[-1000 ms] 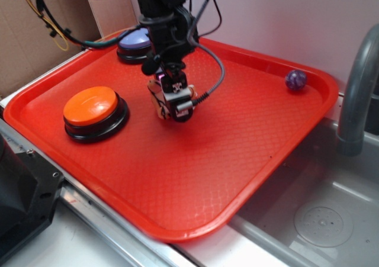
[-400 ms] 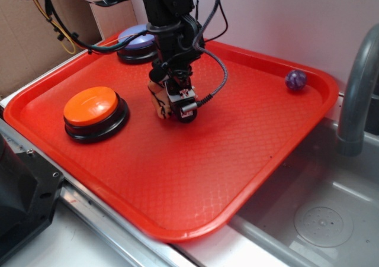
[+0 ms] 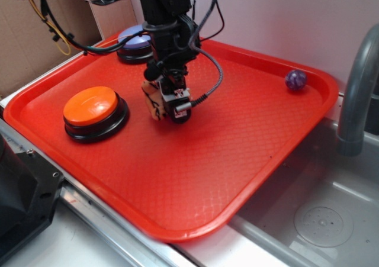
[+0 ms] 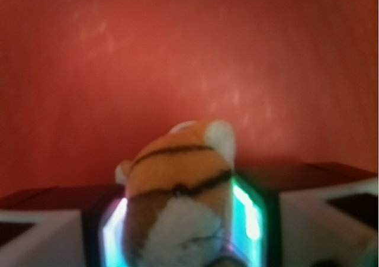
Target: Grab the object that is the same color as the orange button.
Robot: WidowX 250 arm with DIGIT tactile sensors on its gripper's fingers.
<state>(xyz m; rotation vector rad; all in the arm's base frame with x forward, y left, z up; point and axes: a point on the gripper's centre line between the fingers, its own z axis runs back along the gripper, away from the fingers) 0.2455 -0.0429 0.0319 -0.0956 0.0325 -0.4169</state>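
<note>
Tiger toy [image 4: 177,184]: small orange plush with black stripes and white patches, pinched between the two pads, head poking out past them in the wrist view
Tool [image 3: 169,101]: clamped on the tiger toy, pads pressed against both flanks, glowing strips lit at the contact edges
Position: over the middle-left of the red tray [image 3: 249,160], just right of the orange button [image 3: 95,110]; whether lifted clear of the tray floor cannot be told from the exterior view
Reason for grip: side squeeze suits a soft body that compresses and fills the gap, so less chance of slipping
Orange button: colour reference only, black base sitting flat on the tray, apart from the tool
Purple button [image 3: 135,44]: at the far edge, partly hidden behind the arm
Purple ball [image 3: 296,80]: near the far right corner, well apart, wrong colour
Stage: grasp seems made; lift likely next
Risk: plush sagging out if squeeze loosens
</note>
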